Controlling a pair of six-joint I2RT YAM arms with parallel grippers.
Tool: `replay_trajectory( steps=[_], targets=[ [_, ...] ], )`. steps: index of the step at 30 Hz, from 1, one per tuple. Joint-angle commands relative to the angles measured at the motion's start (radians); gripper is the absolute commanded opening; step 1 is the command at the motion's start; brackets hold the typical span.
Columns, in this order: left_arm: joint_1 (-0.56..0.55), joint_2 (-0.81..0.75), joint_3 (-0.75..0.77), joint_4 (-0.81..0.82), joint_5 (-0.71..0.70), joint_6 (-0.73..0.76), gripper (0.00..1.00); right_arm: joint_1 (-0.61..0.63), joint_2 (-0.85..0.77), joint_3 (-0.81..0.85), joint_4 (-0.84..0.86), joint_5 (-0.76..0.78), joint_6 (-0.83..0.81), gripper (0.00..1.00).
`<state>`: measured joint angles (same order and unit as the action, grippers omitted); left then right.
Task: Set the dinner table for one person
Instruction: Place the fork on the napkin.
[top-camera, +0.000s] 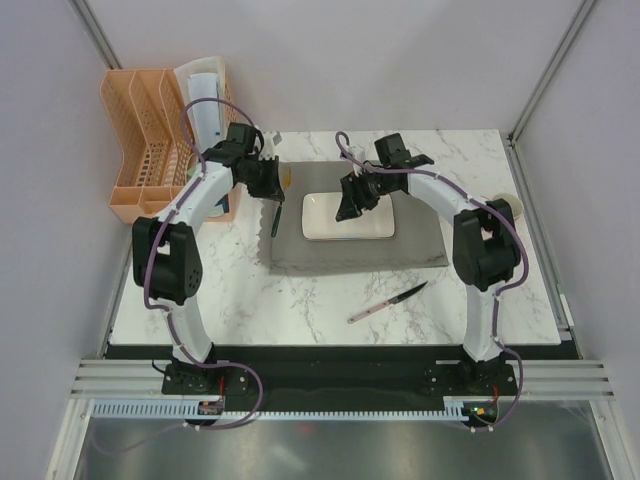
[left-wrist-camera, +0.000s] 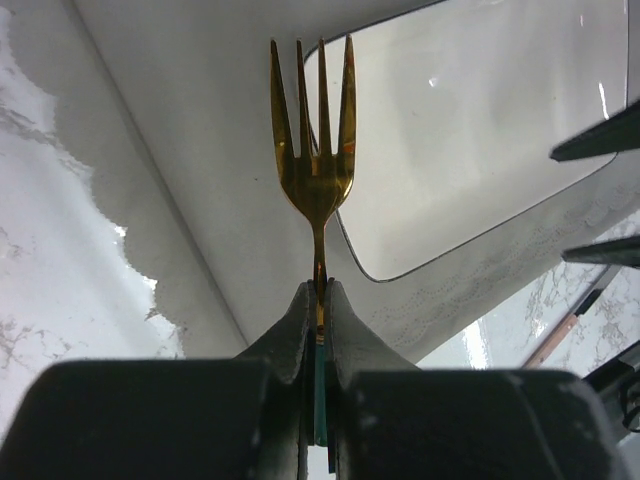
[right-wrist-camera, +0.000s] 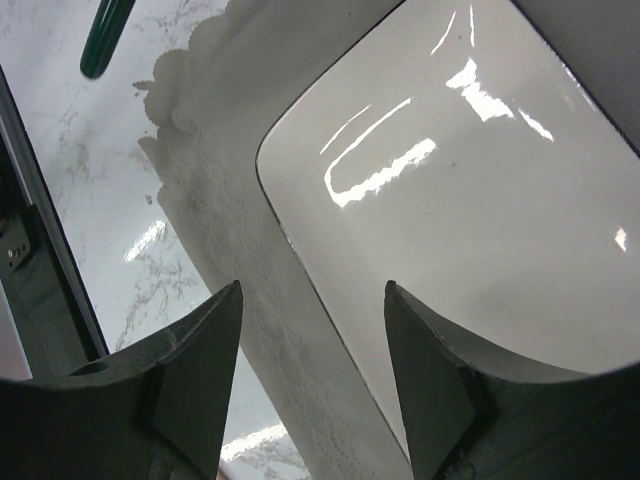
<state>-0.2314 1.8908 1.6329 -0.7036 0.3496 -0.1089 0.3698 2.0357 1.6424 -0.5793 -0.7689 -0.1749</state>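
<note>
White marble dinner table (top-camera: 300, 300) spans the view under a grey placemat (top-camera: 420, 250) that carries a white plate (top-camera: 375, 225). Left of the plate, the left gripper (left-wrist-camera: 318, 290) is clamped on a gold fork (left-wrist-camera: 316, 150). Over the plate, the right gripper (right-wrist-camera: 312, 290) is parted wide and empty. Nearside of the plate lies a knife (top-camera: 388, 302).

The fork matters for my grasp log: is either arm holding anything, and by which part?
The left gripper pinches the gold fork by its stem, where gold meets the teal handle. The right gripper stands open over the white plate, holding nothing.
</note>
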Motion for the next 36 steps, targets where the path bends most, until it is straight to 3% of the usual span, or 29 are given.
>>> replay_trajectory(
  steps=[1, 5, 12, 18, 23, 27, 36],
  targets=[
    [-0.023, -0.032, -0.024, 0.023, 0.066, 0.015, 0.02, 0.014, 0.061, 0.118, -0.014, -0.056, 0.038, 0.66],
    [-0.034, -0.035, -0.038, 0.023, -0.006, 0.008, 0.02, 0.011, 0.026, 0.139, -0.037, -0.032, 0.006, 0.64],
    [-0.032, 0.051, 0.007, 0.035, -0.09, 0.009, 0.02, -0.011, -0.211, -0.001, -0.051, 0.011, -0.049, 0.64],
    [-0.034, 0.106, 0.038, 0.036, -0.115, 0.0, 0.02, -0.022, -0.495, -0.117, -0.119, 0.184, -0.13, 0.64],
    [-0.037, 0.126, 0.036, 0.073, -0.129, -0.005, 0.02, -0.025, -0.728, -0.264, -0.105, 0.451, -0.195, 0.64],
    [-0.039, 0.148, 0.051, 0.095, -0.146, -0.024, 0.02, -0.032, -0.885, -0.372, -0.105, 0.531, -0.207, 0.64],
    [-0.039, 0.226, 0.117, 0.098, -0.158, -0.072, 0.02, -0.054, -1.017, -0.533, -0.099, 0.602, -0.216, 0.65]
  ],
)
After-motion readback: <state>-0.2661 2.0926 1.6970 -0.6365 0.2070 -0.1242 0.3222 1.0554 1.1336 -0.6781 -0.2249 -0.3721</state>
